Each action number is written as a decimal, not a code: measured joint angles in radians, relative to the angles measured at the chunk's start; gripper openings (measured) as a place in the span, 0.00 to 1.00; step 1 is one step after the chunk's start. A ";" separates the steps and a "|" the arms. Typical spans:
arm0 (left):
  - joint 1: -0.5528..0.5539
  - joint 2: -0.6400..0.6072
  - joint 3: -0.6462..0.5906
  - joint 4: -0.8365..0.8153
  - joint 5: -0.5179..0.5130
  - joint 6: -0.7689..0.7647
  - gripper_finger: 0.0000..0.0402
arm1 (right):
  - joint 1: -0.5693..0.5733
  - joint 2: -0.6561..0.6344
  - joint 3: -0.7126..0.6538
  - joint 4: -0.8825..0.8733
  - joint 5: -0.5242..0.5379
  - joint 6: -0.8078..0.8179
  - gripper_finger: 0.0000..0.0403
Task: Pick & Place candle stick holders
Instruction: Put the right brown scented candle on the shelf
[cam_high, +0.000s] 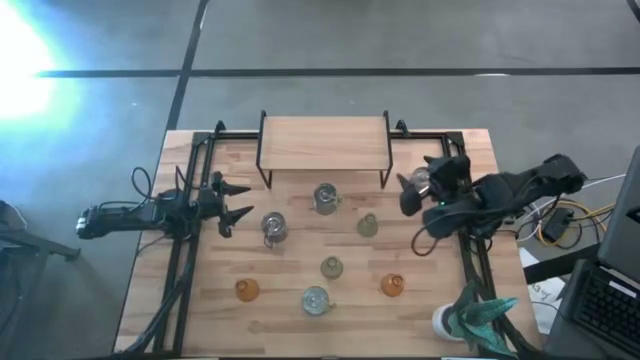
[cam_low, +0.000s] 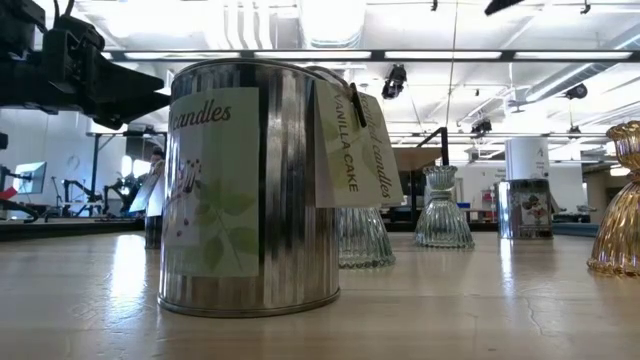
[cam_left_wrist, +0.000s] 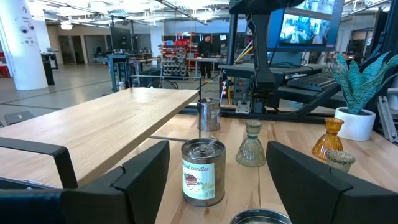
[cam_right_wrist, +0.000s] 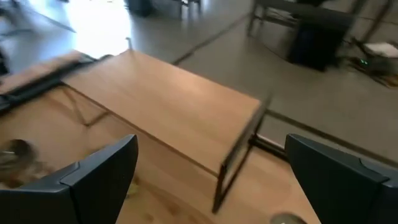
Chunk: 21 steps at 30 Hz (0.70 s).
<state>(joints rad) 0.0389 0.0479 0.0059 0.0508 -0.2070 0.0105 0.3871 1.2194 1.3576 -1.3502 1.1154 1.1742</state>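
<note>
On table (cam_high: 200, 300), holders scattered in front of wooden shelf riser (cam_high: 323, 143): silvery tin (cam_high: 325, 197) just before riser, second silvery tin (cam_high: 273, 228) left of centre, third tin (cam_high: 316, 299) near front edge, two pale green glass holders (cam_high: 368, 225) and (cam_high: 332, 267) mid-table, amber holder (cam_high: 247, 290) front-left, amber holder (cam_high: 392, 285) front-right. Fourth silvery jar (cam_high: 422, 181) right beside right gripper. Left gripper (cam_high: 236, 201) at left edge, fingers about half apart, holding nothing, pointed at nearest tin (cam_left_wrist: 203, 172). Right gripper (cam_high: 408, 192) at right of riser, fingers spread wide, empty. White pot with teal plant (cam_high: 470, 318) at front-right corner.
</note>
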 joint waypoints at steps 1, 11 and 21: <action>0.000 0.000 0.000 0.000 0.000 0.000 0.68 | -0.004 0.014 -0.008 -0.026 -0.001 0.050 0.99; 0.000 0.000 0.000 0.000 0.000 0.000 0.68 | 0.022 0.070 -0.192 -0.217 -0.125 0.589 0.99; 0.000 0.000 0.000 0.000 0.000 0.000 0.68 | 0.097 0.096 -0.455 -0.083 -0.224 0.914 0.99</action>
<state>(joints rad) 0.0387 0.0476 0.0059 0.0508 -0.2071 0.0105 0.4839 1.3159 0.9026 -1.4337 0.8911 2.0886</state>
